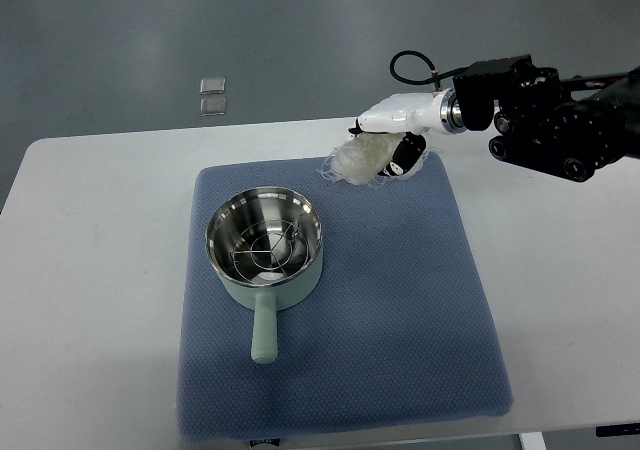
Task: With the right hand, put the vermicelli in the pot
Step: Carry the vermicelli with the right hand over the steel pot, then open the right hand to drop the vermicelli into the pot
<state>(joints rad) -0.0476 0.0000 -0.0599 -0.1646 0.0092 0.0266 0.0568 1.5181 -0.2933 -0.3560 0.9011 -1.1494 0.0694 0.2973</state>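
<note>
Upper right of centre: white right hand (392,135) on a black arm entering from the right edge, fingers curled around a pale, wispy bundle of dried vermicelli (357,160). Bundle held above the top edge of the blue quilted mat (400,320), its frayed end trailing down-left out of the fist. Left of centre on the mat: mint-green pot with a steel inner wall (225,225), handle pointing toward the bottom of the frame, a wire rack and something pale inside. Pot well apart from the bundle, down and to the left. Left hand nowhere in the frame. Two small clear packets (212,95) on the floor, upper left, beyond the white table (90,270).

Likely very light, brittle if dry, prone to shedding strands and snagging on fingers. Best gripped around the thick middle, gently, not by the loose ends. Probably slow to drop on release.
</note>
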